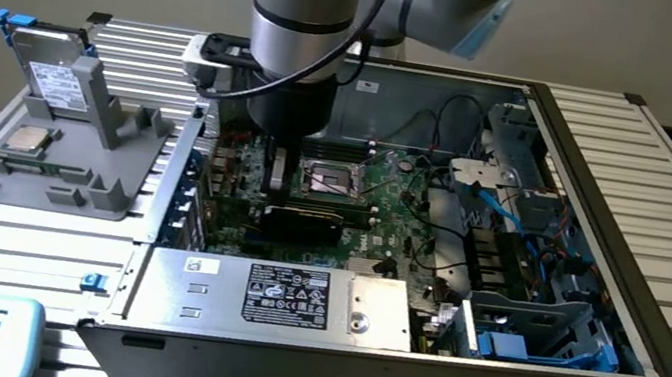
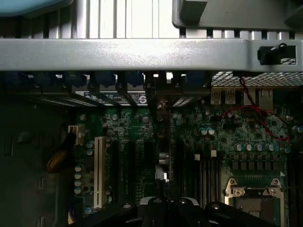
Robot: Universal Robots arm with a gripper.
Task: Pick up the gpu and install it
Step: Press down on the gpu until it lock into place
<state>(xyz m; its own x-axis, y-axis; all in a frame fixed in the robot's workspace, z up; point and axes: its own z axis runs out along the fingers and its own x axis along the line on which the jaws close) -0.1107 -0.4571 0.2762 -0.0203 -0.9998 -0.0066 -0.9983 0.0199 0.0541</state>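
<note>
Black claw (image 1: pixel 291 200) (image 2: pixel 166 208) is down inside the open PC case (image 1: pixel 598 240), jaws pressed together, empty, just above the gpu's upper edge. Card stands on edge on the mobo (image 1: pixel 392 220) (image 2: pixel 128 127), directly under the claw. In the exterior view its black cover faces the cam. In the wrist view it's edge-on, a thin line running from the fingers toward the case's slotted rear wall (image 2: pixel 128 54). Can't tell if it's fully seated.

Clearance:
- Tight on both card faces. Dark slots run alongside, w/ a white slot (image 2: pixel 99 170) further out.
- CPU socket (image 1: pixel 334 180) (image 2: pixel 255 198) is just beside the claw.
- Red wire (image 2: pixel 255 113) loops over the board near the rear wall, apart from the card.
- PSU (image 1: pixel 278 296) fills the case's near edge, close to the card.
- Blue drive cage (image 1: pixel 544 328) and cable bundle sit at the exterior view's right side of the case, well apart.
- Case top is open, the arm comes straight down.

Outside the case, toward the worktop's (image 1: pixel 663 169) edge at the exterior view's left, a grey fixture (image 1: pixel 116 128) holds a hard drive (image 1: pixel 54 78) upright and a CPU chip (image 1: pixel 27 140), well apart from the claw.
</note>
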